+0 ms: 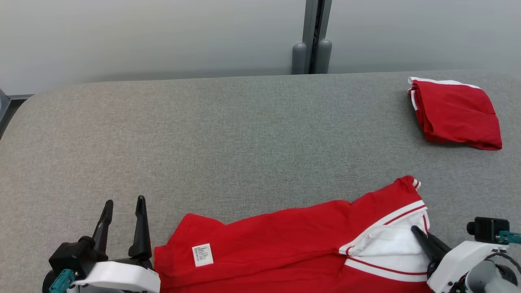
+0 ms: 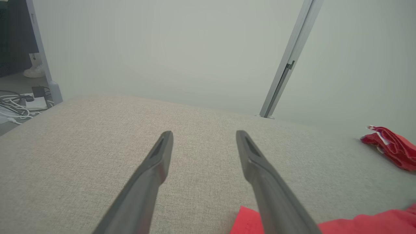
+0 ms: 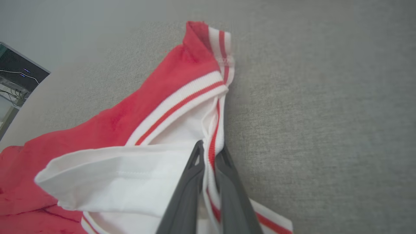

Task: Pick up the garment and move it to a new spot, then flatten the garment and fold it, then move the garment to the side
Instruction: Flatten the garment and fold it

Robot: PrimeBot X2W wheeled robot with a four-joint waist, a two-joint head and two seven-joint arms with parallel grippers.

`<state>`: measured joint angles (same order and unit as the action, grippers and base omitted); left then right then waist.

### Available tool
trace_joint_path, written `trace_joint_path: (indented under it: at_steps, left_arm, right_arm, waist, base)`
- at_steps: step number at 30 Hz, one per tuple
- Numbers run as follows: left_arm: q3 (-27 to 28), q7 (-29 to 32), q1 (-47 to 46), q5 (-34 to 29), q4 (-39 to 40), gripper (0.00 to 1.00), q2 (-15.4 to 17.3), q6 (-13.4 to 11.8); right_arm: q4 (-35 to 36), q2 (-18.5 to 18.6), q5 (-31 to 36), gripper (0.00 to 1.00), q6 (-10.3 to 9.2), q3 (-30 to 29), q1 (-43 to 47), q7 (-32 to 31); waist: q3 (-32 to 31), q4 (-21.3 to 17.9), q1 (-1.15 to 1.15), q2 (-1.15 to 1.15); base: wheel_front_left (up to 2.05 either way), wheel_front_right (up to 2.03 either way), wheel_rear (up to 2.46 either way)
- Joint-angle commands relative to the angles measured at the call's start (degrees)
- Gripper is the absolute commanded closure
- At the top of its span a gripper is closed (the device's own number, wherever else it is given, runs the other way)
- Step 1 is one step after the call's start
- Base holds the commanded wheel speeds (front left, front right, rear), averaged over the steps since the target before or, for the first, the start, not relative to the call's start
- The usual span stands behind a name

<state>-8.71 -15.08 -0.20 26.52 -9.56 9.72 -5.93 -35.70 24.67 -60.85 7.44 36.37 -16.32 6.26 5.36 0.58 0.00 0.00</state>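
Observation:
A red garment point(image 1: 276, 240) with a white collar and red-striped white trim lies crumpled along the near edge of the grey table, a white label showing on its left part. My right gripper point(image 1: 416, 231) is at the garment's right end, shut on the striped white edge point(image 3: 213, 152); in the right wrist view both fingers pinch that trim between them. My left gripper point(image 1: 124, 203) stands open just left of the garment, above the bare table point(image 2: 201, 162), its fingers point(image 2: 159, 156) apart with nothing between them; the garment's red corner point(image 2: 247, 222) lies beside the right finger.
A second red garment point(image 1: 456, 114), folded, with white trim, lies at the far right of the table and appears as a red heap point(image 2: 393, 148) in the left wrist view. A grey post point(image 1: 312, 44) stands behind the table. Cables lie on the floor point(image 2: 16, 104) beyond the left edge.

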Motion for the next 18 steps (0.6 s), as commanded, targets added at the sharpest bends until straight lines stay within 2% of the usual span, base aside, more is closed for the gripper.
trace_joint_path:
  at_steps: [1, 12, 18]
  left_arm:
    - [0.35, -0.13, 0.03, -0.49, 0.23, 0.00, 0.01, 0.24]
    - [0.90, -0.14, 0.37, -1.20, 0.71, 0.00, -0.35, 0.43]
    - [1.17, -0.14, 0.78, -1.21, 0.58, 0.00, -0.42, 0.67]
  right_arm:
    - [0.28, 1.30, -0.40, 1.00, 0.05, -0.47, -0.85, 0.54]
    - [-0.10, 9.66, 1.19, 1.00, 0.05, -5.57, -2.88, 1.52]
    - [1.29, 10.30, 4.53, 1.00, 0.06, -9.43, -3.06, 1.83]
  waist:
    - [-0.03, -0.20, 0.00, 0.00]
    - [0.03, -1.66, 0.00, 0.00]
    - [-0.30, -1.74, 0.00, 0.00]
  base:
    - [0.00, 0.00, 0.00]
    - [0.00, 0.00, 0.00]
    - [0.00, 0.00, 0.00]
